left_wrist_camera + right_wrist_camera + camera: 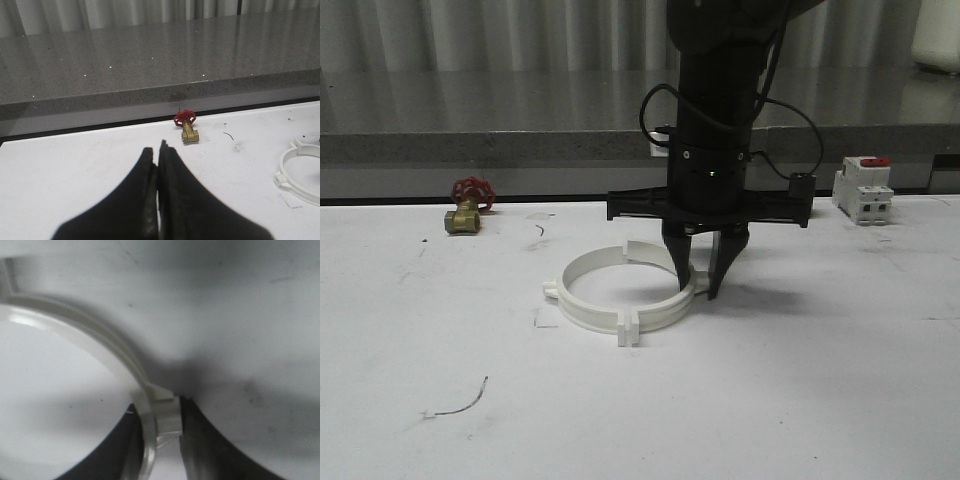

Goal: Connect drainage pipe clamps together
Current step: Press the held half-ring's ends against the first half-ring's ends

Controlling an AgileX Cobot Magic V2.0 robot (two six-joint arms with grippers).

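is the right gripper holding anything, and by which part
The right gripper straddles the drainage pipe clamps at the band's right side by an outer lug; a firm grip cannot be told. The left gripper is shut, empty.

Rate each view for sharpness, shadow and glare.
Front view: sharp; the right gripper casts a soft shadow on the table beside the white ring. Left wrist view: the shut left gripper is dark and blurred, the brass valve crisp. Right wrist view: soft overall, glare on the ring, dark shadow by the fingers.
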